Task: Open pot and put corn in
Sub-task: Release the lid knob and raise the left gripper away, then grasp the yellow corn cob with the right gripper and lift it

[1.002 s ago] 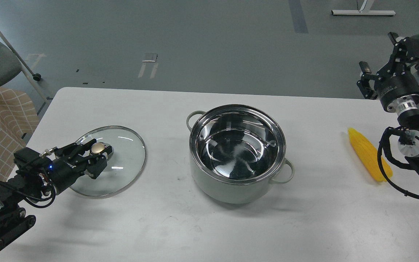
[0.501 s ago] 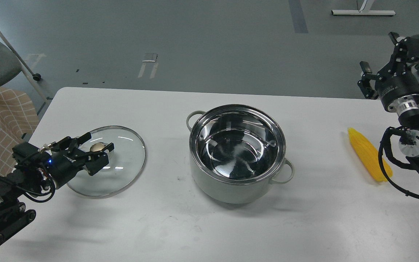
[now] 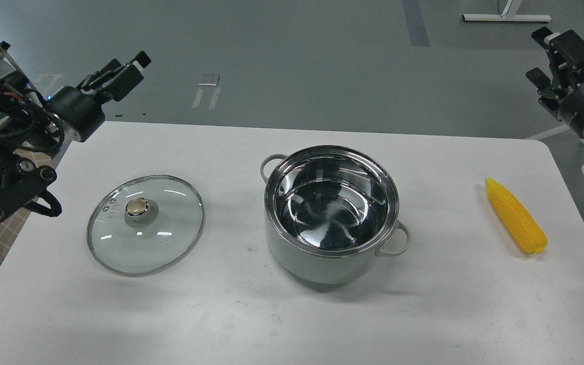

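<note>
Steel shines inside the pot (image 3: 331, 213), which stands uncovered near the middle of the white table (image 3: 292, 314); its outer wall is pale grey-green, and two small loop handles show, one at the upper left of the rim and one at the lower right; nothing lies within it, only reflections on the polished bottom. To the pot's left, well apart from it, the round glass lid (image 3: 145, 225) lies flat on the table with its gold knob (image 3: 137, 207) facing up; no gripper touches it. The corn (image 3: 515, 216) lies on the table far to the pot's right, near the table's right edge; it is bright yellow, its pointed tip toward the far side and its blunt end toward the near side; nothing holds it.

The left gripper (image 3: 122, 76) is raised beyond the table's far left corner, well above and away from the lid; its fingers point up and to the right, and they carry nothing; whether they stand apart or together I cannot tell, since they overlap as one dark shape. The right gripper (image 3: 550, 53) is lifted at the upper right edge of the view, well clear of the corn; its two fingers show a gap between them, and they grip nothing.
</note>
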